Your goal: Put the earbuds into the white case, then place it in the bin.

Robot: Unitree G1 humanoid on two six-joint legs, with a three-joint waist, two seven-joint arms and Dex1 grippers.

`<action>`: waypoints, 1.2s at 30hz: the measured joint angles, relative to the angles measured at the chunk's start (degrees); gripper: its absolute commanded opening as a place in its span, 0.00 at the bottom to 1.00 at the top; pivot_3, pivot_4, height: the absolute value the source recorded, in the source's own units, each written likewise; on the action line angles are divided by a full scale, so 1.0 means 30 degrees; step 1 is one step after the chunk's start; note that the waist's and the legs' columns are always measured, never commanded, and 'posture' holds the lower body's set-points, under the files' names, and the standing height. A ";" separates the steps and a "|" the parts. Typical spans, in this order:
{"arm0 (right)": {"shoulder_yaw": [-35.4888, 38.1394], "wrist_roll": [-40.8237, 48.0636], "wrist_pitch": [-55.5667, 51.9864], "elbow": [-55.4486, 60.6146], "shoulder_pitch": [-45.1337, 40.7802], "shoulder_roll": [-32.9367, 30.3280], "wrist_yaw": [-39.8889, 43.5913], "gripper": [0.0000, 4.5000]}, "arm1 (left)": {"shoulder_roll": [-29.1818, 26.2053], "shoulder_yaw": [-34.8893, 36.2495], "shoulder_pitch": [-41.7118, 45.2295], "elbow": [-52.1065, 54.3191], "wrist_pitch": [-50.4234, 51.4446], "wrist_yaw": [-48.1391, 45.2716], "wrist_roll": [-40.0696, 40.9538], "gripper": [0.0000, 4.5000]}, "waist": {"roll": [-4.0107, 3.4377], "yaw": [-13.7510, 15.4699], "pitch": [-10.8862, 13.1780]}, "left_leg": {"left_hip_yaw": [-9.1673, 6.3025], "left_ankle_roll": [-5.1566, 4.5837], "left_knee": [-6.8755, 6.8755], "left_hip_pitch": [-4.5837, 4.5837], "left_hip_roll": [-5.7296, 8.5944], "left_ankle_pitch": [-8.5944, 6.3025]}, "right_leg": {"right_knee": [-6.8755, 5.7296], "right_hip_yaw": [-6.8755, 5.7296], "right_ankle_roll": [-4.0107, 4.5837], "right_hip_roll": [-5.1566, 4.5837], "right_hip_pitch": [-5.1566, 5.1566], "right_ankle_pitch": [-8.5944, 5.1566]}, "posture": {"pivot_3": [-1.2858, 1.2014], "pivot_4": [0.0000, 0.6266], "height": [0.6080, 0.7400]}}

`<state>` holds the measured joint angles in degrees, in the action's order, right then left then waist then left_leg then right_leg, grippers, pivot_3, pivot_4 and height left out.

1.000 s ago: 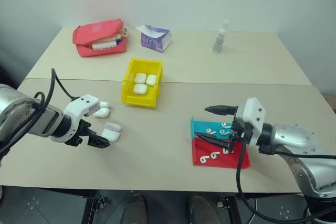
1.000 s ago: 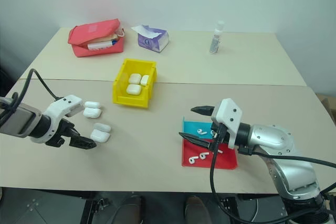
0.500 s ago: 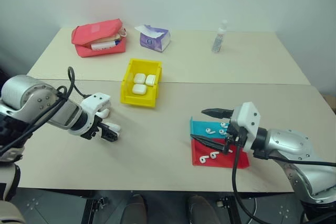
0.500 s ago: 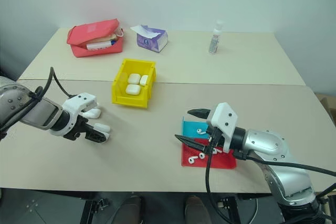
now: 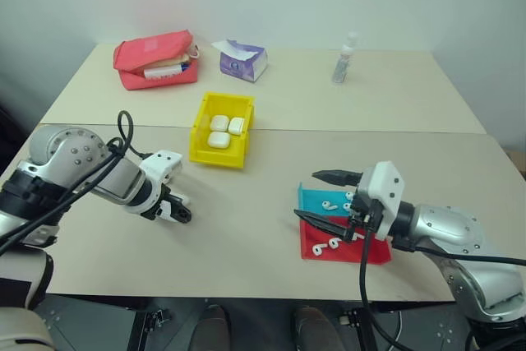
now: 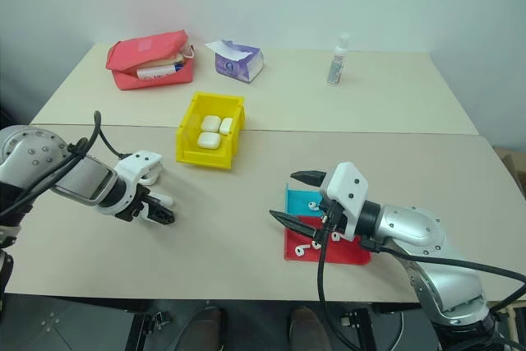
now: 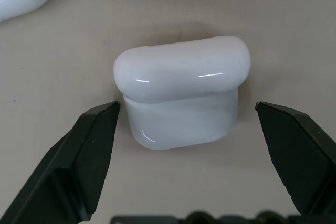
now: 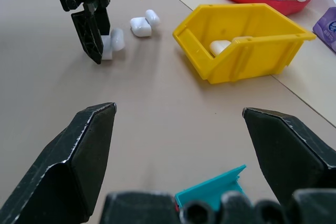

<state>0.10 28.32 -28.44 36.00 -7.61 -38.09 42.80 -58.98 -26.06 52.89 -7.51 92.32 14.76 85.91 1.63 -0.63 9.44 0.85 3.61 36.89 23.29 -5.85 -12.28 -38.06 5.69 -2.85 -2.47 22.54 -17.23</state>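
Two beige tables [image 5: 271, 228] stand end to end, the seam between them running left to right. On the far table lie a red pouch [image 5: 154, 58] at the far left, a purple tissue pack [image 5: 242, 60] beside it, and a small clear spray bottle [image 5: 346, 59] farther right. The yellow bin [image 5: 222, 130] sits across the seam, left of centre, with three white cases inside it.

On the near table, at the right, a shallow turquoise tray [image 5: 322, 200] lies just beyond a shallow red tray [image 5: 343, 246], the two touching or nearly so; white earbuds [image 5: 330, 202] rest in both. The right gripper [image 5: 329, 200] hangs over these trays, pointing leftward and roughly level, its two black fingers spread wide and holding nothing.

At the near left, the left gripper [image 7: 194, 135] points steeply down at the table. Its fingers stand wide apart on either side of a closed white case [image 7: 182, 90] that lies on the table; one fingertip [image 7: 105, 116] is just beside the case's edge, and the other stands clear of it. Two more white cases [image 8: 143, 23] lie close together just beyond, between that gripper and the bin.
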 measured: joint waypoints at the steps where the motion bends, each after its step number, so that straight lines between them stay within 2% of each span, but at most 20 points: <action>1: -0.0020 0.0004 -0.0045 0.0035 0.0034 0.0003 -0.0035 1.00 | 0.0032 -0.0073 0.0044 0.0000 0.0000 0.0194 0.0101 1.00 | 0.0000 0.0002 0.0000 | -0.0001 0.0001 0.0001 0.0000 0.0002 0.0001 | 0.0002 -0.0002 0.0000 -0.0001 -0.0003 0.0000 | 0.52 0.24 1.00; 4: -0.0022 0.0011 -0.0146 0.0184 0.0224 0.0005 -0.0104 1.00 | 0.0034 -0.0352 0.0160 -0.0014 -0.0001 0.0898 0.0681 1.00 | 0.0000 0.0007 0.0000 | -0.0008 0.0006 0.0000 -0.0002 0.0003 0.0004 | 0.0001 -0.0009 0.0000 -0.0001 -0.0007 0.0000 | 0.52 0.24 1.00; 7: -0.0022 0.0011 -0.0216 0.0186 0.0277 0.0011 -0.0141 1.00 | 0.0032 -0.0587 0.0254 -0.0064 -0.0001 0.1469 0.0971 0.88 | -0.0001 -0.0025 0.0000 | -0.0009 0.0009 0.0000 -0.0005 0.0003 0.0005 | 0.0001 -0.0008 0.0000 -0.0002 -0.0008 0.0000 | 0.52 0.24 1.00; 11: -0.0060 0.0008 -0.0276 0.0185 0.0276 0.0101 -0.0194 1.00 | 0.0032 -0.0604 0.0270 -0.0242 -0.0001 0.2016 0.1333 0.62 | 0.0000 0.0001 0.0000 | -0.0014 0.0010 0.0000 0.0000 0.0005 0.0005 | 0.0006 -0.0014 0.0000 -0.0003 -0.0010 0.0000 | 0.52 0.24 1.00; 20: -0.0175 0.0005 -0.0271 0.0103 0.0268 0.0139 -0.0092 1.00 | 0.0022 -0.0248 -0.0058 0.0289 0.0000 0.2829 0.1646 0.62 | 0.0000 -0.0002 0.0000 | -0.0022 0.0030 -0.0001 0.0004 0.0006 0.0017 | 0.0006 -0.0023 0.0000 -0.0004 -0.0010 0.0000 | 0.52 0.24 1.00; 23: -0.0147 0.0001 -0.0233 -0.0009 0.0257 0.0138 0.0018 1.00 | -0.0677 0.1841 -0.1618 0.1787 -0.0385 0.2597 0.1577 0.62 | 0.0002 -0.0083 0.0002 | -0.0023 0.0041 -0.0016 0.0016 0.0003 0.0023 | 0.0005 -0.0018 0.0001 -0.0001 0.0016 0.0000 | 0.52 0.24 1.00; 26: 0.0054 -0.0014 -0.0127 -0.0274 0.0401 0.0080 0.0279 1.00 | -0.1982 0.6259 -0.4448 0.4690 -0.2158 0.0714 0.1187 0.62 | 0.0000 -0.0057 0.0001 | -0.0022 0.0069 -0.0029 0.0024 0.0000 0.0039 | 0.0009 -0.0027 0.0004 -0.0006 0.0025 -0.0002 | 0.52 0.24 1.00; 27: 0.0201 -0.0021 -0.0064 -0.0382 0.0417 0.0019 0.0338 1.00 | -0.1604 0.8623 -0.5920 0.6064 -0.3680 -0.0151 0.0547 0.62 | -0.0008 -0.0007 0.0002 | 0.0003 0.0078 -0.0039 0.0007 0.0005 0.0044 | 0.0011 -0.0020 0.0006 -0.0027 0.0010 -0.0002 | 0.52 0.24 1.00; 29: 0.0274 -0.0046 0.0099 -0.0813 0.0209 -0.0046 0.0544 1.00 | 0.0497 1.3193 -0.8797 0.8846 -0.7769 -0.2486 -0.1084 0.62 | -0.0020 0.0121 -0.0009 | 0.0015 0.0092 -0.0037 -0.0017 0.0003 0.0051 | 0.0029 -0.0037 0.0008 -0.0037 -0.0028 -0.0003 | 0.52 0.24 1.00; 30: 0.0309 -0.0047 0.0155 -0.0952 0.0123 -0.0084 0.0656 1.00 | 0.0914 1.4247 -0.9743 0.9719 -0.8974 -0.3565 -0.1780 0.62 | -0.0003 0.0153 -0.0010 | 0.0009 0.0092 -0.0038 -0.0019 0.0002 0.0051 | 0.0034 -0.0042 0.0011 -0.0029 -0.0027 -0.0001 | 0.52 0.24 1.00; 33: 0.0326 -0.0114 0.0251 -0.1512 -0.0379 -0.0283 0.0949 1.00 | 0.1319 1.5401 -1.1025 1.0304 -1.1758 -0.8664 -0.3993 0.62 | -0.0002 0.0340 -0.0011 | 0.0006 0.0092 -0.0039 -0.0050 0.0012 0.0051 | 0.0022 -0.0044 0.0012 -0.0031 -0.0051 0.0001 | 0.52 0.24 1.00; 36: 0.0350 -0.0172 0.0355 -0.1716 -0.1091 -0.0465 0.1198 1.00 | 0.2363 1.4884 -1.0617 0.9518 -1.3655 -1.3516 -0.4945 0.62 | -0.0001 0.0509 -0.0012 | -0.0004 0.0095 -0.0023 -0.0046 0.0014 0.0053 | 0.0023 -0.0050 0.0011 -0.0031 -0.0067 0.0009 | 0.52 0.24 1.00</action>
<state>1.15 27.81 -27.38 30.85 -10.88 -39.48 46.39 -51.89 18.60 21.04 21.05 51.36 -25.78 71.07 1.62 0.90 9.40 0.84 3.90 36.82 23.15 -5.80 -12.12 -38.00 5.54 -2.81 -2.57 22.34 -17.21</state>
